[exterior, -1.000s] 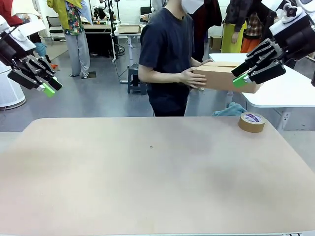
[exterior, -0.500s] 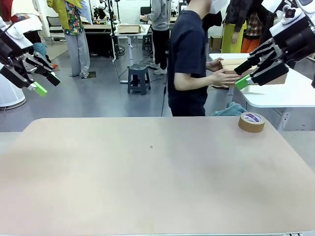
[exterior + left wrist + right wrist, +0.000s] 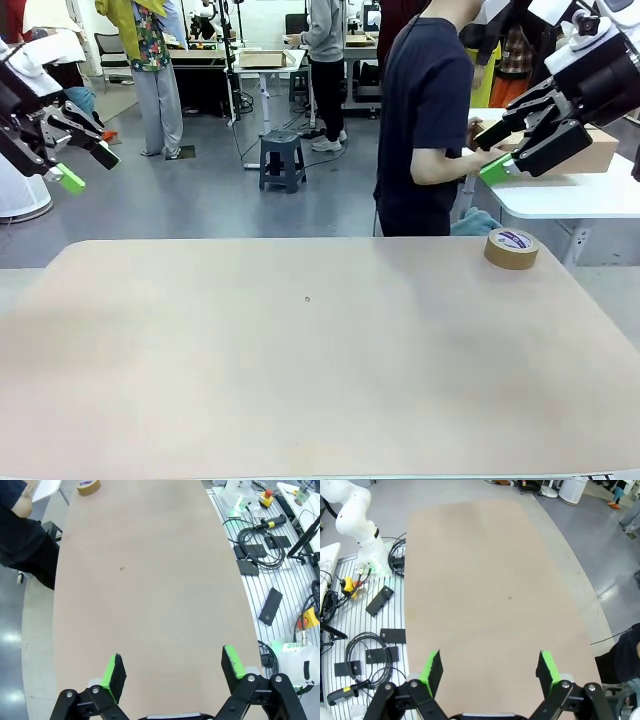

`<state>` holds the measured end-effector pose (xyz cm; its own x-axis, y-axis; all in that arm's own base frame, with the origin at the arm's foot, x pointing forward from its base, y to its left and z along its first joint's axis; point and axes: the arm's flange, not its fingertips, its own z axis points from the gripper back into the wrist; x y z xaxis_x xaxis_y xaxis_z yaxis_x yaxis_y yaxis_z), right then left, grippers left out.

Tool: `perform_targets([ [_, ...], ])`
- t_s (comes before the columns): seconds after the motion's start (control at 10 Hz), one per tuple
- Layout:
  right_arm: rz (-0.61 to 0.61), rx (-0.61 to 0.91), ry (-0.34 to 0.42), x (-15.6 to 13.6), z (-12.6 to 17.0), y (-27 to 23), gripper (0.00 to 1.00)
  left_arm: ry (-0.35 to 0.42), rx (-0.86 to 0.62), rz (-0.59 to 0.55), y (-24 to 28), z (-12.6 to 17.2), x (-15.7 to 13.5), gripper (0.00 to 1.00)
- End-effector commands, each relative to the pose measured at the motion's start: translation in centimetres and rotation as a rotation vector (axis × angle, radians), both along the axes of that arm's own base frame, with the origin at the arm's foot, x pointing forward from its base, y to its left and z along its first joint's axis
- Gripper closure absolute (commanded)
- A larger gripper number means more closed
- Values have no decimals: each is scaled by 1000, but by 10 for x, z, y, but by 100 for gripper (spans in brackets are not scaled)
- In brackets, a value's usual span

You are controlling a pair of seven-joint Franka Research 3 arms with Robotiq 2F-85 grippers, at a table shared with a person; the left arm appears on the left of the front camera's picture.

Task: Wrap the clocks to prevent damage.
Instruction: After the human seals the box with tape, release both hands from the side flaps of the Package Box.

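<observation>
The table (image 3: 300, 380) is a wide tan surface with rounded corners. A person (image 3: 430, 120) in a dark shirt stands beyond its far edge, turned side-on toward a white side table (image 3: 570, 195) at the far right, with a hand at a brown cardboard box (image 3: 590, 150) resting on that side table. Whether the wrapped clocks are inside the box cannot be told.

The left gripper (image 3: 82, 165) hangs raised above the table's left end, well clear of the surface. In the left wrist view its green-padded fingers (image 3: 114, 670) stand spread wide with nothing between them. The right gripper (image 3: 492, 150) hangs raised at the far right, in front of the box from this camera; its fingers (image 3: 432, 670) likewise stand wide apart and empty in the right wrist view.

A roll of brown tape (image 3: 511, 248) lies flat near the table's far right corner, apart from both grippers.
</observation>
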<state>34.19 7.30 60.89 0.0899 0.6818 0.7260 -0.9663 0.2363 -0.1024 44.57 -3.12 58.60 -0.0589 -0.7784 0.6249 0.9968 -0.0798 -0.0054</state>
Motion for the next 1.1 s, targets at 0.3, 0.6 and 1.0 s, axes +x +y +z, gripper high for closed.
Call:
perform_targets([
  [0.3,-16,-10,-18,2,1,0,0,0,-5,-6,-1,-2,1,0],
  [0.6,-197,277,-53,2,-20,-47,0,-43,-295,235,40,-9,-5,0],
  [1.0,-246,489,-28,2,-69,-94,0,-26,-555,368,93,-34,-29,0],
])
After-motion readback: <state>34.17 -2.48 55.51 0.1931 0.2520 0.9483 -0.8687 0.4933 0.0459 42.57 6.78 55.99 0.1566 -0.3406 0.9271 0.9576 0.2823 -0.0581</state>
